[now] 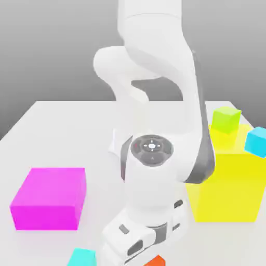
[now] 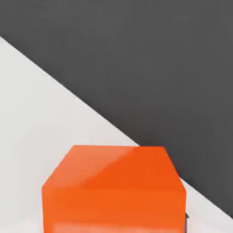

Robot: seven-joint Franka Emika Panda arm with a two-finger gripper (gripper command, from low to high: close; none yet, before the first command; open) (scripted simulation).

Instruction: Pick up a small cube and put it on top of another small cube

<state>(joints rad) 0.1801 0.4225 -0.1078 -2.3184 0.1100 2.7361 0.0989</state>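
Orange cube close up at my hand's camera

Nearest the lens in my hand view is the orange cube (image 2: 113,189), so close that I can make out two of its faces, one of them crossed by a faint slanting change of shade. Past it, pale surface meets a dark grey area (image 2: 150,68) along a straight diagonal edge.

The exterior view gives me the wider scene. My hand (image 1: 137,241) is low in that picture, tilted, with a corner of the same orange cube just beside it at the lower border. Whether I am clamped on the cube or merely next to it, I cannot tell.

Toward the exterior view's left, a cyan cube (image 1: 82,257) is partly cut off by the lower border, and the magenta block (image 1: 49,200) sits on the white table (image 1: 57,135). Toward its right stands the taller yellow block (image 1: 226,187), a green cube (image 1: 226,119) on top and a blue cube (image 1: 257,142) overlapping its upper corner.
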